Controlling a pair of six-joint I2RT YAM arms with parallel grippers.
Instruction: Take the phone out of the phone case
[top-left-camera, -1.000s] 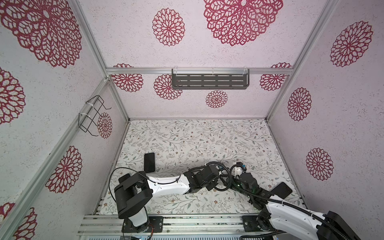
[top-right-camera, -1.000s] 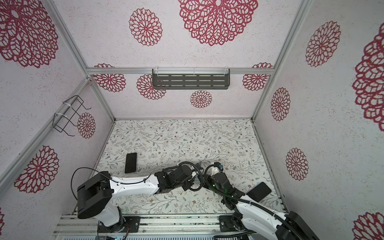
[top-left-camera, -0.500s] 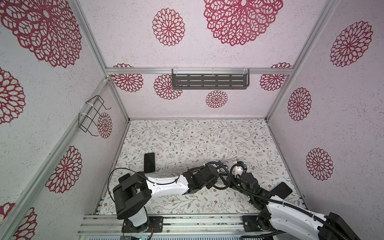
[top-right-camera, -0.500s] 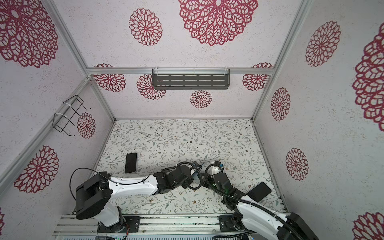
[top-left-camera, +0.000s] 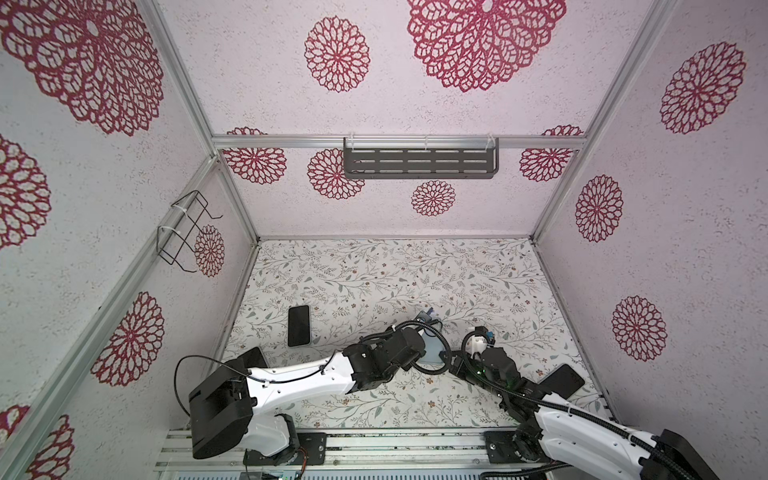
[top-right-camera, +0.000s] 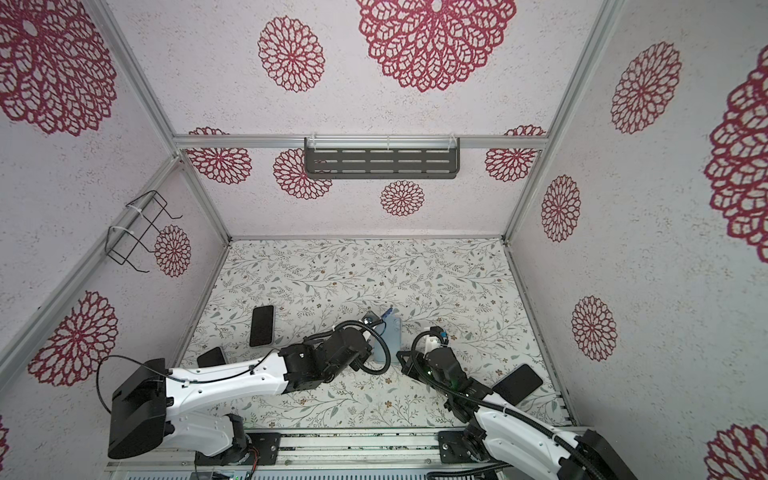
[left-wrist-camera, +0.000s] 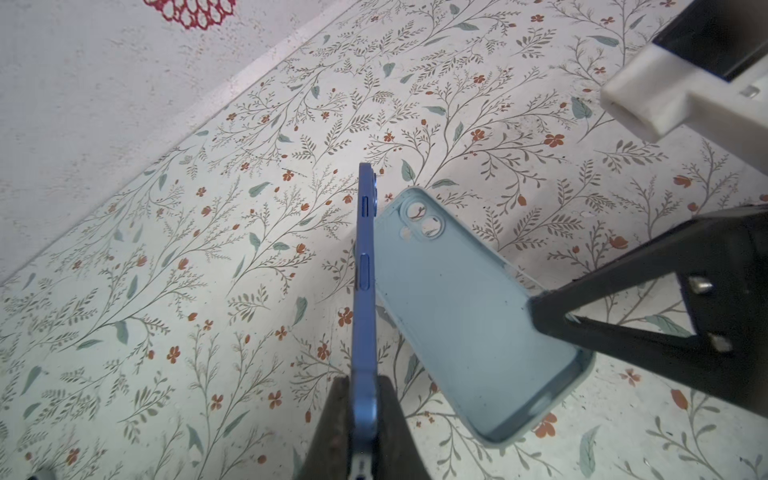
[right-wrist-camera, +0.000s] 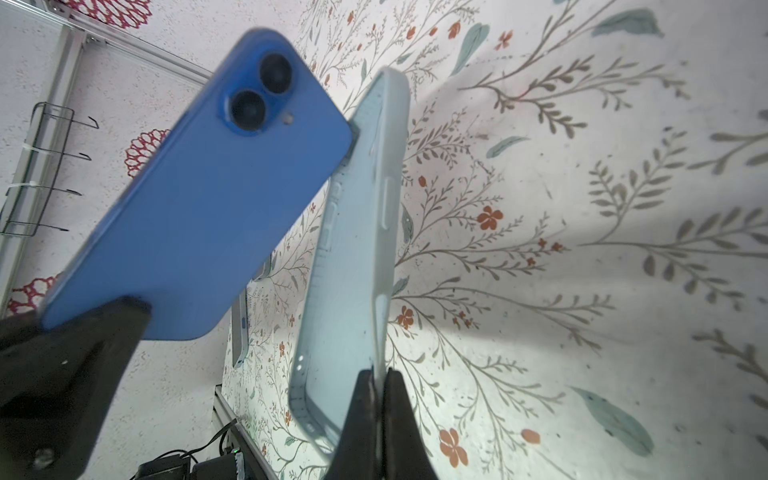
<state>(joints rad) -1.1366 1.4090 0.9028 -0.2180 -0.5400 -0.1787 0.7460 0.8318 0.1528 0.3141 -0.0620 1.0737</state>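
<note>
Table | phone lengthwise from left fingers, camera end outermost | case alongside

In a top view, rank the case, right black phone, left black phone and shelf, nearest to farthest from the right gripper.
From the right gripper:
1. Case: in its grip, centre.
2. Right phone: flat by the right wall.
3. Left phone: flat, left mid-table.
4. Shelf: high on the back wall.

Matt blue phone, matt rubbery pale case, smooth printed tabletop, rough-textured walls
</note>
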